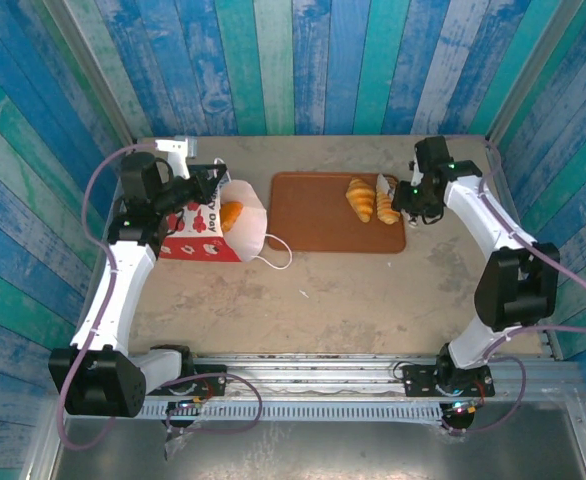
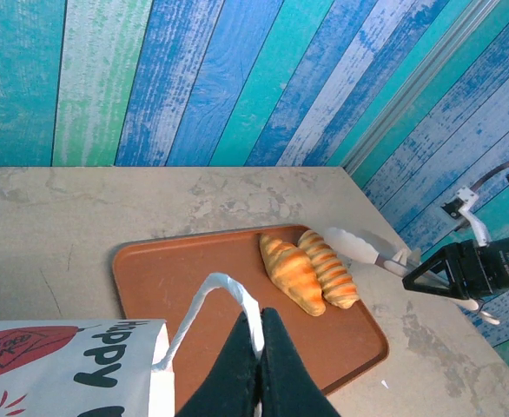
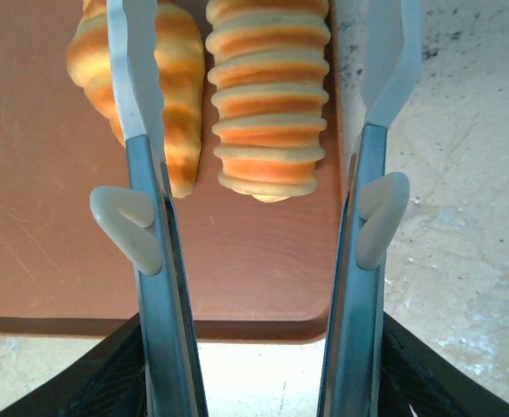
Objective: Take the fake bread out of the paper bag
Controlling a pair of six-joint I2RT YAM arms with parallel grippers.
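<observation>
The white and red paper bag (image 1: 205, 226) lies on its side at the table's left, mouth toward the tray, with one golden piece of fake bread (image 1: 232, 213) showing inside. My left gripper (image 2: 261, 314) is shut on the bag's white cord handle (image 2: 204, 295), holding it up. A croissant (image 1: 359, 199) and a ridged loaf (image 1: 386, 206) lie side by side on the brown tray (image 1: 313, 220). My right gripper (image 3: 259, 369) holds metal tongs (image 3: 150, 261). The tongs' arms stand apart on either side of the ridged loaf (image 3: 267, 104), and the left arm crosses the croissant (image 3: 181, 78).
The bag's second cord handle (image 1: 279, 256) trails on the table by the tray's near left corner. Painted plank walls close in the table at the back and both sides. Bare tabletop (image 1: 353, 300) lies between the tray and the arm bases.
</observation>
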